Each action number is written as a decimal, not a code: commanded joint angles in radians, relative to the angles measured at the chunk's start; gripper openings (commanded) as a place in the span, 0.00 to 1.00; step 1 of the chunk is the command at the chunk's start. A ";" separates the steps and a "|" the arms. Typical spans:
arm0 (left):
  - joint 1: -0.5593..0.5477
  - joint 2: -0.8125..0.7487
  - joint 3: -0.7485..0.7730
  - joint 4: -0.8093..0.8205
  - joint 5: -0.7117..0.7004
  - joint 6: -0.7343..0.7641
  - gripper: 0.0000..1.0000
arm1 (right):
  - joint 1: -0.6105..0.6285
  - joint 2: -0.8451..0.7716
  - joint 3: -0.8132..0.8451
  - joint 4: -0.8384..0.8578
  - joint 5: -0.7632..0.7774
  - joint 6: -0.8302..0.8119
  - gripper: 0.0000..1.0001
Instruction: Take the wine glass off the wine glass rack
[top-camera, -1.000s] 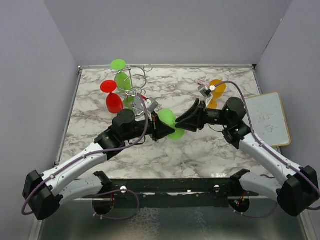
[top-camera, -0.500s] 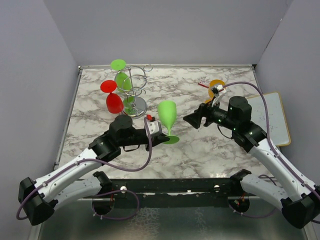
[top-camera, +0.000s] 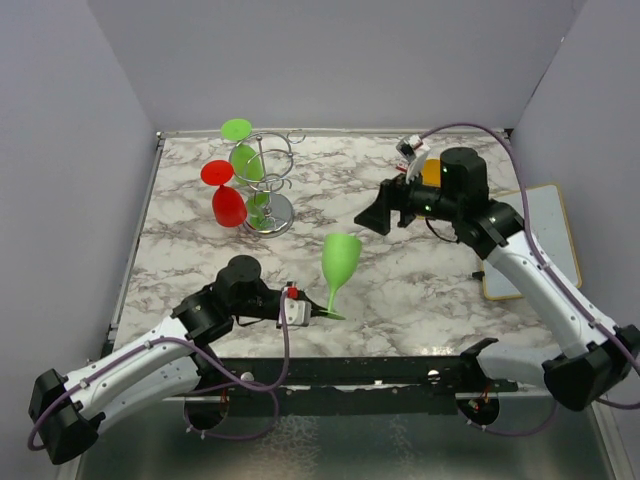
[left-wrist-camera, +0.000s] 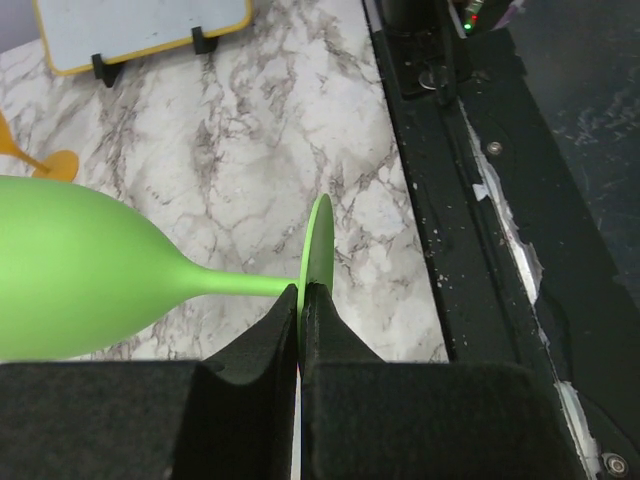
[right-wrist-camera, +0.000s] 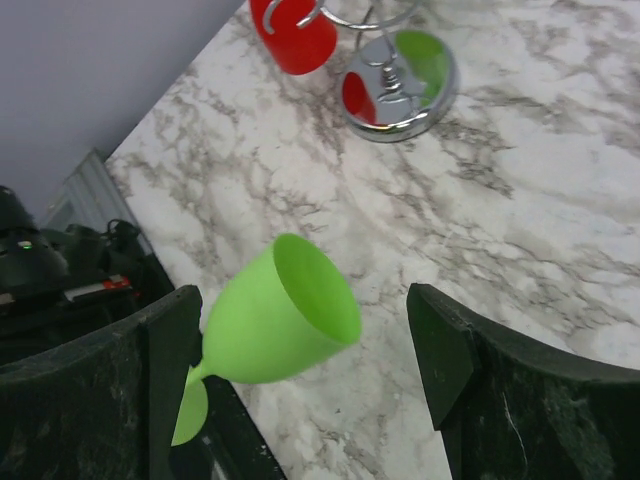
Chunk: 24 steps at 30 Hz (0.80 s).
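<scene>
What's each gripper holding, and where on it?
Left gripper pinches the light green wine glass by the edge of its foot. Right gripper is open, empty.

The top view looks down from behind the near edge on the whole bench (top-camera: 420, 300). The left wrist view sits close beside the green wine glass (left-wrist-camera: 80, 270); the right wrist view overlooks that glass from farther off.

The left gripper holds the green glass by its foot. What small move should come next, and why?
Probably lower the green wine glass until its foot sits flat on the marble table: the left gripper pinches only the foot's rim.
</scene>
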 joint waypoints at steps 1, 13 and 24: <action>-0.025 0.004 -0.031 0.019 0.142 0.051 0.00 | 0.004 0.159 0.113 -0.142 -0.292 0.048 0.83; -0.060 -0.025 -0.042 -0.001 0.158 0.046 0.00 | 0.004 0.294 -0.023 -0.101 -0.668 0.112 0.70; -0.061 -0.001 -0.043 -0.004 0.191 0.030 0.00 | 0.003 0.260 -0.144 0.020 -0.899 0.196 0.52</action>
